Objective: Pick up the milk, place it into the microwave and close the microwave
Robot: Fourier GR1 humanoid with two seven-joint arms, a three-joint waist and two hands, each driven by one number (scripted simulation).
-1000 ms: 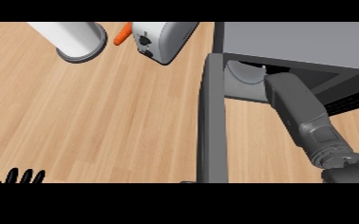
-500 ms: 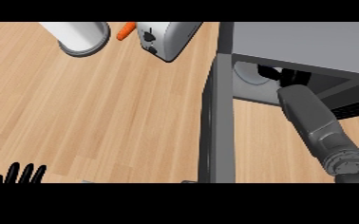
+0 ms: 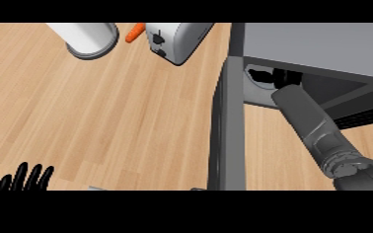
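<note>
Placing step, I judge: right hand (image 3: 266,77) reaches inside the microwave (image 3: 306,47), its fingers' state untellable, milk unseen; next, withdraw and swing the door (image 3: 224,128) shut.

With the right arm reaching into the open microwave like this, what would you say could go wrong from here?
1. The right hand is deep in the microwave cavity, largely hidden, so whether the milk stands upright cannot be checked.
2. The forearm passes close beside the open door; withdrawing at an angle might knock it.
3. The toaster stands near the door's hinge end and could be clipped by a swing.
</note>
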